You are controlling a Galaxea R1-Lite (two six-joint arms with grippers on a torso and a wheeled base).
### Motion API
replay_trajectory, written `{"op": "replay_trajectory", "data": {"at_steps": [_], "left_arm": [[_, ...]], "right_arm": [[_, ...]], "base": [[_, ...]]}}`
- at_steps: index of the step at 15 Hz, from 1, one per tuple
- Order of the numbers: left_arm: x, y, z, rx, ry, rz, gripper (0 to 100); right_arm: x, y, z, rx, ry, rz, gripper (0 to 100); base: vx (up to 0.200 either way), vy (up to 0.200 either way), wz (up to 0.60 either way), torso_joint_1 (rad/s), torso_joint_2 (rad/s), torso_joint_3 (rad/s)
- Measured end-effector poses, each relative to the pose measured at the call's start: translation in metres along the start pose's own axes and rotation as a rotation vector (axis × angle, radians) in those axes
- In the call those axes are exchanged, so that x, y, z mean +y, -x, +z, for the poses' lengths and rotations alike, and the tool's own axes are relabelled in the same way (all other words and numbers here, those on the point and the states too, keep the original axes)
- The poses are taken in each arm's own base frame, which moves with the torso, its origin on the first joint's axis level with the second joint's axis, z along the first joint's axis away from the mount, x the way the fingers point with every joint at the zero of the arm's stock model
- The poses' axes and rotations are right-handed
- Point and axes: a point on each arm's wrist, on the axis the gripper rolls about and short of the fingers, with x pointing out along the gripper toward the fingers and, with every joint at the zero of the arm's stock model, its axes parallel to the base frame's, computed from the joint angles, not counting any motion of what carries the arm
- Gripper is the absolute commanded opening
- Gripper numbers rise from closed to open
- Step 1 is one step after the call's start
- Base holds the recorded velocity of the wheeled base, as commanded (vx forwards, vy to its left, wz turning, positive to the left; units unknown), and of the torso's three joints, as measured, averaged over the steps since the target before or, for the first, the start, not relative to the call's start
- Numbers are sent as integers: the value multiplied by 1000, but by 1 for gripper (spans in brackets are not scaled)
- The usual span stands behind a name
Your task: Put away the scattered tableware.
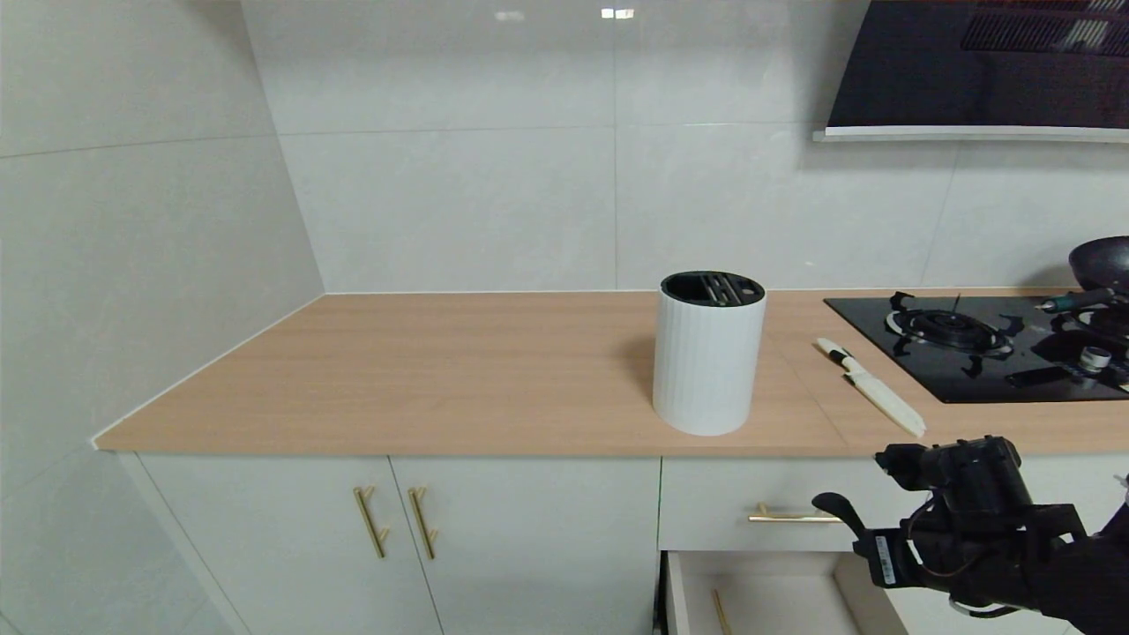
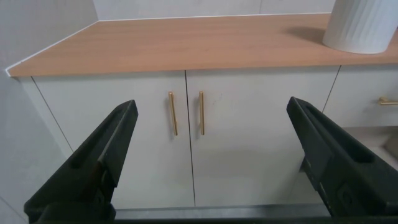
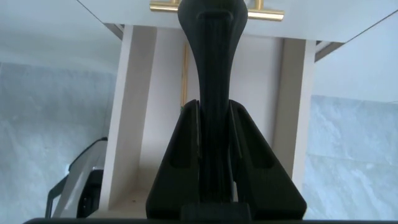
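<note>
My right gripper point(image 1: 869, 547) hangs below the counter edge, over an open white drawer point(image 1: 677, 593). It is shut on a black utensil point(image 1: 834, 508), whose rounded end point(image 3: 208, 37) sticks out past the fingertips. A thin gold piece point(image 1: 720, 610) lies inside the drawer. On the wooden counter point(image 1: 459, 370) a white knife point(image 1: 871, 386) lies beside the stove. A white ribbed utensil holder point(image 1: 708, 357) with a black slotted top stands upright to its left. My left gripper point(image 2: 211, 109) is open, low in front of the cabinet doors, with nothing between its fingers.
A black gas stove point(image 1: 979, 348) with a dark wok point(image 1: 1102, 260) takes up the right end of the counter. Two cabinet doors with gold handles point(image 2: 186, 113) sit under the counter's left part. A shut drawer with a gold handle point(image 1: 792, 517) is above the open one.
</note>
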Motion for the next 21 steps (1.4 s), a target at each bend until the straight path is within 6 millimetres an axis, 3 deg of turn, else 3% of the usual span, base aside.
{"op": "replay_trajectory", "data": {"at_steps": [6,21], "left_arm": [[0,0,0,0,0,0,100],[0,0,0,0,0,0,100]], "right_arm": [[-1,-20,-12,21,8,-11,0],[-2,-39,-25,69,13,-18,0]], "base": [[0,0,0,-18,37,21],[0,0,0,-197,474,274]]}}
